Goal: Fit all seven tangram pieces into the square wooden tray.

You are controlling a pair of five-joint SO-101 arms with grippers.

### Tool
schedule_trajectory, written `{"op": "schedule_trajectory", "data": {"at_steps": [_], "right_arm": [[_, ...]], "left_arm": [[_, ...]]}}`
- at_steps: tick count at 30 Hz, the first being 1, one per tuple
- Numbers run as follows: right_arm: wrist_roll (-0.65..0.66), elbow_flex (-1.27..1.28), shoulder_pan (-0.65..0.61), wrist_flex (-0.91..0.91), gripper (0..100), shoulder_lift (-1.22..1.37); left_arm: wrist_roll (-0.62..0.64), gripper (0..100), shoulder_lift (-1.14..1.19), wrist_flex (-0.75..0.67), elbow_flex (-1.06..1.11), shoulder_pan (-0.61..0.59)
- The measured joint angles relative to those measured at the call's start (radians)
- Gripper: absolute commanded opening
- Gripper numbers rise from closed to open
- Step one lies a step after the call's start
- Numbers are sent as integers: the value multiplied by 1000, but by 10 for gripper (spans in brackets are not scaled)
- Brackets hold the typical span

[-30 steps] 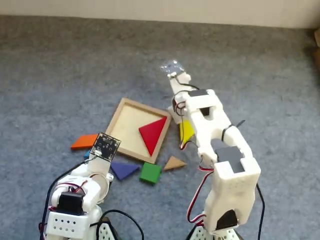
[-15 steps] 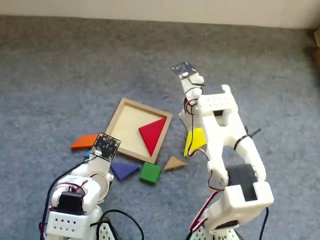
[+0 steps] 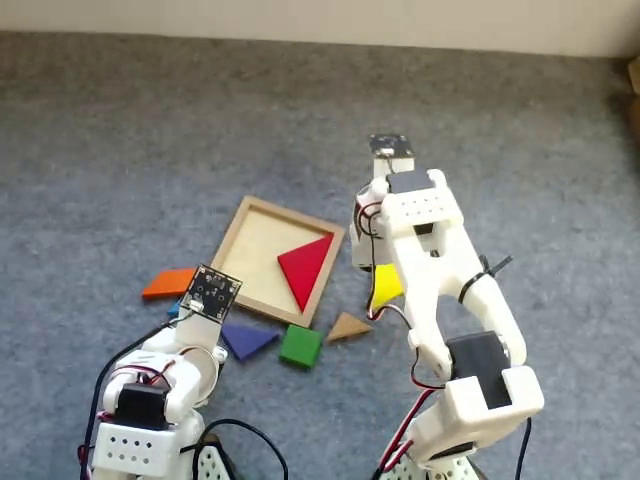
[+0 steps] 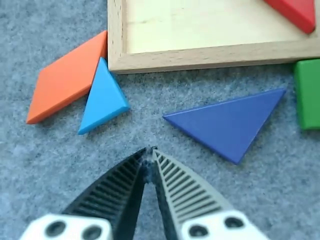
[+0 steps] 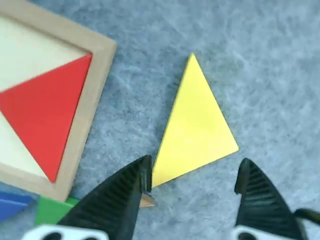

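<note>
The square wooden tray (image 3: pixel 255 250) lies mid-carpet with a red triangle (image 3: pixel 305 268) inside, in the half nearest the right arm. A yellow triangle (image 5: pixel 195 120) lies on the carpet just outside the tray's rim (image 5: pixel 95 85). My right gripper (image 5: pixel 195 175) hangs open over it, one finger at either side of its near edge. My left gripper (image 4: pixel 150 150) is shut and empty, its tips pointing between the light blue triangle (image 4: pixel 102 97) and the dark blue triangle (image 4: pixel 230 122). An orange parallelogram (image 4: pixel 65 77) touches the light blue triangle.
A green square (image 3: pixel 300 345) and a small tan triangle (image 3: pixel 347 326) lie on the carpet by the tray's near side. The right arm covers part of the yellow triangle (image 3: pixel 385 283) in the high view. Open grey carpet stretches beyond the tray.
The right arm's wrist has swung to the right and come over the yellow triangle. The left arm and the other pieces have not moved.
</note>
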Motion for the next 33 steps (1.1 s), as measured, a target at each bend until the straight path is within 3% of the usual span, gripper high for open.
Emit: {"op": "schedule_trajectory", "data": {"at_steps": [6,19,26,33], "right_arm": [[-77,28,2,-48,269,18],[-72,78,58,-140,269,135],[64,78,68,-140,272,137],[155,78,104,-140,370,137]], "left_arm": [[0,6,0,0,0,0],[0,6,0,0,0,0],[0,6,0,0,0,0],[0,6,0,0,0,0]]}}
